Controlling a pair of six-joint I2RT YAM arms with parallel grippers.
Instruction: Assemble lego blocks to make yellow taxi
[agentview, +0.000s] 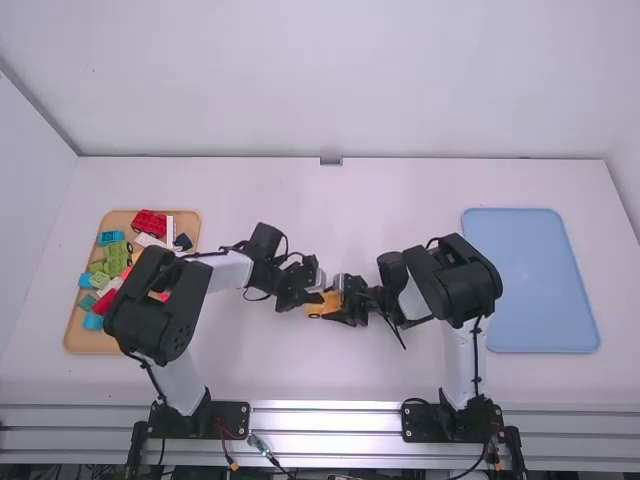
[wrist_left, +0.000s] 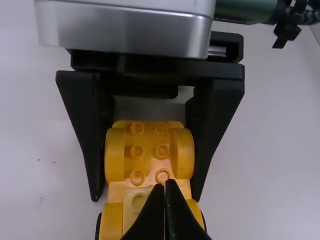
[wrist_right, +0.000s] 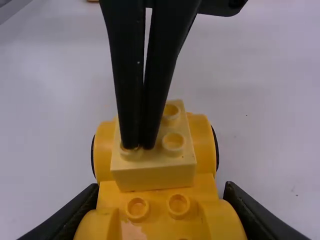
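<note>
The step in hand looks to be seating a pale yellow brick (wrist_right: 152, 175) on the yellow taxi body (wrist_right: 157, 225); I can't tell whether it is fully home. Next calls for a straight, even push, then a clean lift off the studs. Pressing at one edge could tip the brick.

With twelve o'clock away from the bases, the wooden tray (agentview: 95, 342) lies at nine. The left arm (agentview: 225, 268) is bent inward from its base at seven, and its gripper (wrist_right: 139, 145) comes in from ten, fingers together, tips down at the brick's studs. The taxi body is near the table's centre, slightly towards six. From three, the right gripper (wrist_left: 146, 197) is clamped on its sides, its arm (agentview: 450, 280) folded above the base at five.
</note>
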